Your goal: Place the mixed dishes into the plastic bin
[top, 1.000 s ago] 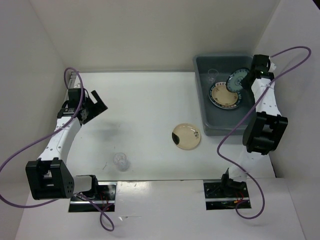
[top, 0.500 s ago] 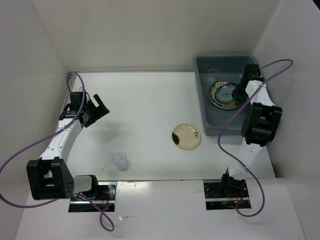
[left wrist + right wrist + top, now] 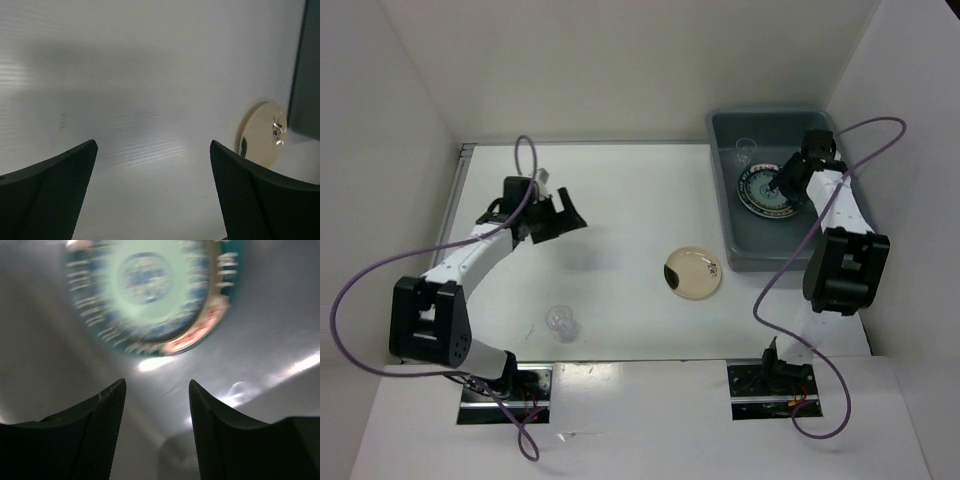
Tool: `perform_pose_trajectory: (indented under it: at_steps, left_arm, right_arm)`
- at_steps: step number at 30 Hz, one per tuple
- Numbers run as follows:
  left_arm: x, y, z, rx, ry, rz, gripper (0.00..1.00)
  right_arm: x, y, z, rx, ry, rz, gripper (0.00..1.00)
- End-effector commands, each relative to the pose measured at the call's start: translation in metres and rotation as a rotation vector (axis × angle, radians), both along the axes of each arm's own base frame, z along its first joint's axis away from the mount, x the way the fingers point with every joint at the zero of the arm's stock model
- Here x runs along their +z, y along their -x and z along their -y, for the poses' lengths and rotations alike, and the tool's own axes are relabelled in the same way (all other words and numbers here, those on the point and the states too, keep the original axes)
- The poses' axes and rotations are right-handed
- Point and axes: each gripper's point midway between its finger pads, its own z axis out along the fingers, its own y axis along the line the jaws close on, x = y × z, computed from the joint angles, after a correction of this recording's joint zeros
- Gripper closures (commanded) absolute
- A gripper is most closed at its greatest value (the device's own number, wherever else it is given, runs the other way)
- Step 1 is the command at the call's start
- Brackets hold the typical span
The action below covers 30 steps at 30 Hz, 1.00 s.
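Note:
The plastic bin [image 3: 732, 240] stands at the table's far right. Inside it a small teal patterned plate [image 3: 760, 192] [image 3: 150, 285] lies flat on a larger plate with a teal-and-red rim [image 3: 202, 332]. A clear cup [image 3: 744, 150] stands in the bin's far corner. My right gripper [image 3: 782, 182] [image 3: 156, 385] hangs just over the plates, open, with nothing between its fingers. A small cream plate [image 3: 693, 272] [image 3: 262, 132] lies on the table left of the bin. Another clear cup [image 3: 562, 322] stands near the front. My left gripper [image 3: 560, 214] [image 3: 152, 147] hovers wide open over bare table.
White walls close in the table at the back and on both sides. The bin's dark wall [image 3: 306, 75] shows at the right edge of the left wrist view. Purple cables loop beside both arms.
The right gripper went down into the bin, opened and let go of the teal plate, which now lies flat on the larger plate. The left arm swung right toward the table's middle.

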Motion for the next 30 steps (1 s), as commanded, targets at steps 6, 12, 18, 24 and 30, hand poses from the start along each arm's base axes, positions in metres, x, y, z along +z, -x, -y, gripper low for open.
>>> perform_pose_trajectory:
  at_steps: [6,12,18,24,30]
  left_arm:
    - [0.019,-0.011,0.135,-0.327,0.147,0.135,0.03]
    - [-0.007,0.0,0.199,-0.479,0.185,0.073,0.06]
    - [-0.023,0.012,0.248,-0.557,0.174,0.064,0.24]
    - [-0.045,0.017,0.258,-0.569,0.164,0.009,0.38]
    - [-0.064,0.02,0.263,-0.591,0.153,-0.033,0.44]
  right_arm:
    - [0.135,0.023,-0.089,0.187,0.056,0.35,0.4]
    - [0.141,0.05,-0.107,0.231,0.026,0.372,0.4]
    - [0.143,0.064,-0.107,0.25,0.032,0.351,0.39]
    - [0.147,0.072,-0.105,0.25,0.045,0.351,0.39]
    - [0.158,0.073,-0.105,0.255,0.054,0.377,0.39]
